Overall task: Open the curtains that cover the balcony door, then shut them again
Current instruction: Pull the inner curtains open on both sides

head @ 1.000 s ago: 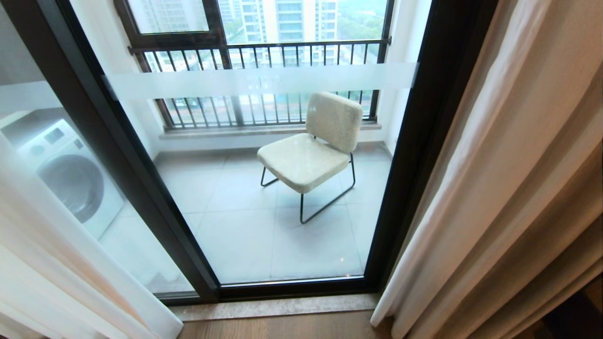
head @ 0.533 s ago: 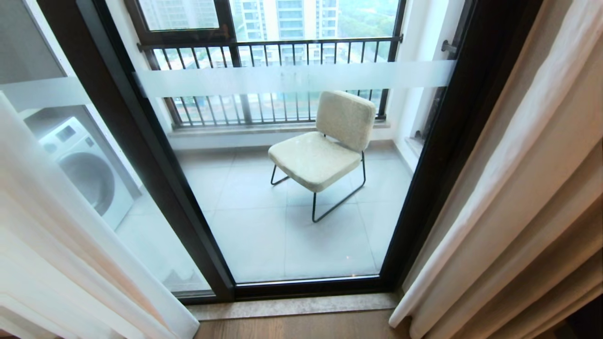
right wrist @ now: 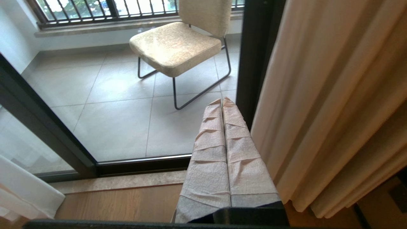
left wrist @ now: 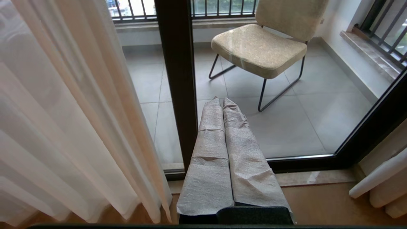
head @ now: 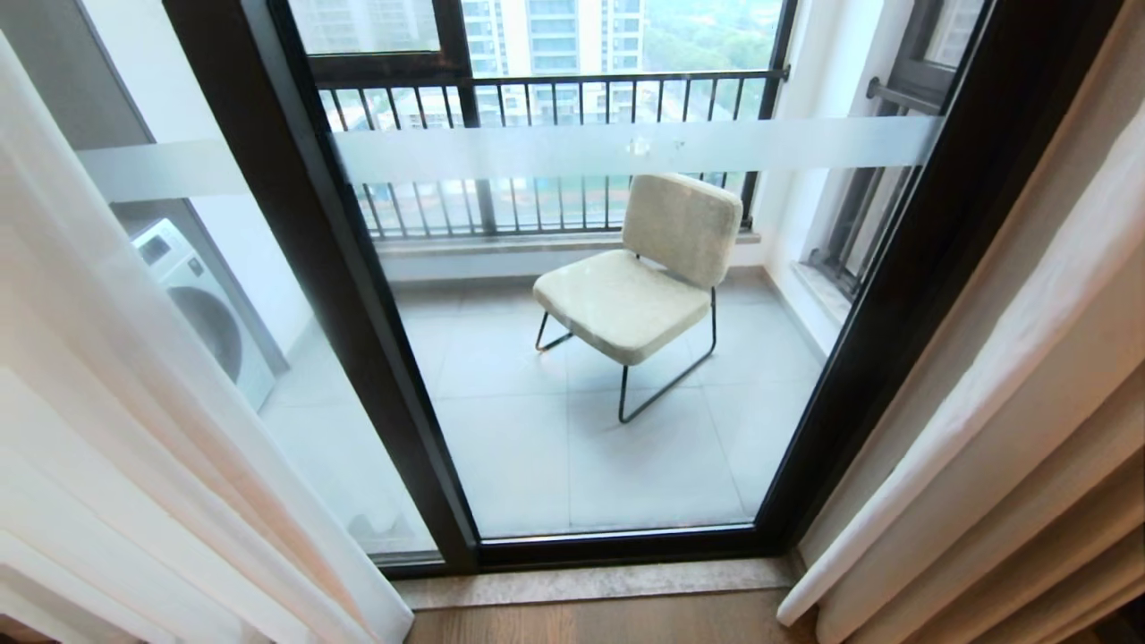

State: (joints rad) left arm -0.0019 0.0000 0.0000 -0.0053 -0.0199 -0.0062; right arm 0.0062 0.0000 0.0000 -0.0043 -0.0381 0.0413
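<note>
You have the curtains drawn apart: a sheer (head: 152, 420) bunched at the left and a thick beige drape (head: 1011, 402) at the right, both hanging floor-length with their long axis vertical. Between them the door (head: 617, 358) stands uncovered, two glass panels showing with one dark post between.

Your left tool (left wrist: 222, 105) is closed on nothing, its two wrapped fingers pressed together, pointing at the post, with the sheer just beside it on its outer side. Your right tool (right wrist: 222, 103) is likewise closed and empty, with the drape just beside it on its outer side.

I judge the opening done and the closing due next. Each arm is nearer its own curtain, so each pull runs inward toward the post.

Beyond the glass: one chair (head: 640, 286), one washer (head: 210, 313), two railings (head: 555, 89).
</note>
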